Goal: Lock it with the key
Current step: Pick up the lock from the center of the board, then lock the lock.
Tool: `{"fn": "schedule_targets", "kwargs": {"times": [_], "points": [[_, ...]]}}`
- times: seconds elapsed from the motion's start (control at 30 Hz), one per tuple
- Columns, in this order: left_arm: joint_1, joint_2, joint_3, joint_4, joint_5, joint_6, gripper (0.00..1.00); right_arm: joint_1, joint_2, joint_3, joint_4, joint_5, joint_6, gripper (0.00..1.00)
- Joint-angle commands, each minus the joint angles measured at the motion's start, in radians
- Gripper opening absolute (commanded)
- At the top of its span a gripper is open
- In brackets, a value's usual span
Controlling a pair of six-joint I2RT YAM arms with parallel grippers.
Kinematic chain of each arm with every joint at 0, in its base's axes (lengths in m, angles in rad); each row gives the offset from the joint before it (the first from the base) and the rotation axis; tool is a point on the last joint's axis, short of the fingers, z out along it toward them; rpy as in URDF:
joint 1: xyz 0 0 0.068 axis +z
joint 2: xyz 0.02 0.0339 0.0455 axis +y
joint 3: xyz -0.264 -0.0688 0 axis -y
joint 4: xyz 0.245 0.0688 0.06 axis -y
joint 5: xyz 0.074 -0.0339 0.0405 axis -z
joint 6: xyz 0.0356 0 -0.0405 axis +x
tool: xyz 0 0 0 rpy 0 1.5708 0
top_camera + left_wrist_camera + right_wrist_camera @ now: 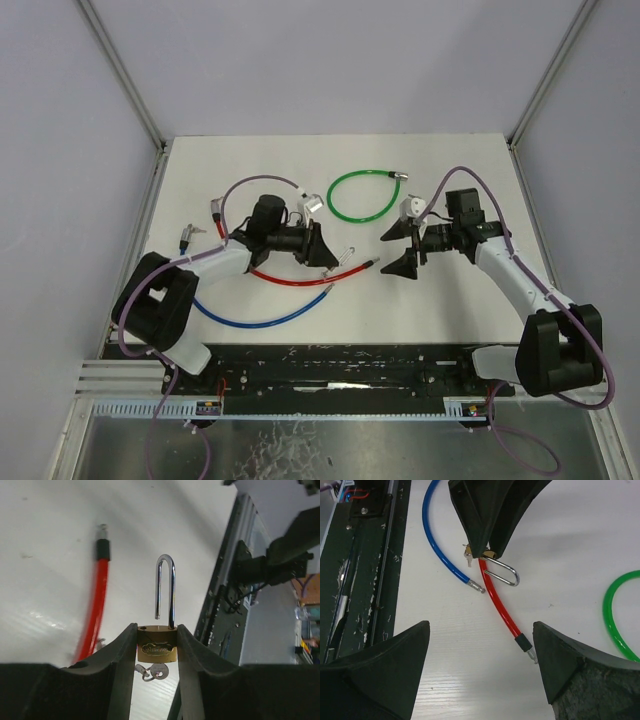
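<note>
Brass padlock (157, 649) sits btwn the left fingers (122, 652), which are clenched on its two sides. Shackle (165, 587) is open: the left wrist cam shows one leg seated in the body and the other hanging free above it w/ a gap. Key (156, 671) shows under the body w/ a small ring; whether it's fully in the keyhole, can't tell. The top cam gives none of this. There the lock is only a silver glint at the left fingertips, approx the middle of the desk (440, 310).

The right wrist cam adds what the left one hides. The shackle points to 3 o'clock in that view, over the red cable (501, 605). That cable runs from under the lock toward 5 o'clock and ends in a black-and-metal tip. Around the cable or just above it, can't tell there. In the left wrist cam the cable lies at 9 o'clock of the shackle, apart.

Blue cable (431, 535) curves at 9–10 o'clock of the lock, its metal end just beside the red one. Green cable (365, 195) lies in a loop at 1 o'clock of the lock in the top cam, well apart.

Right fingers (395, 672) are released, spread wide, holding nothing. In the top cam they're at 3 o'clock of the lock, near but not touching.
</note>
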Motion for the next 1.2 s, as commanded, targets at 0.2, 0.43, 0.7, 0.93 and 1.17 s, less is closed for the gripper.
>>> {"fn": "schedule_targets", "kwargs": {"times": [0.2, 0.43, 0.7, 0.93, 1.17], "points": [[-0.091, 0.004, 0.029, 0.184, 0.177, -0.015, 0.0, 0.049, 0.065, 0.075, -0.24, -0.048, -0.328, 0.8], [-0.132, 0.007, 0.036, 0.168, 0.187, 0.018, 0.0, 0.082, 0.082, 0.085, -0.243, -0.058, -0.319, 0.71], [-0.148, 0.01, 0.049, 0.146, 0.189, 0.036, 0.0, 0.13, 0.106, 0.097, -0.251, -0.04, -0.317, 0.58], [-0.151, 0.01, 0.052, 0.135, 0.189, 0.045, 0.0, 0.149, 0.116, 0.113, -0.286, -0.037, -0.345, 0.41], [-0.155, 0.006, 0.051, 0.132, 0.19, 0.048, 0.0, 0.157, 0.121, 0.12, -0.297, -0.036, -0.351, 0.26]]}}
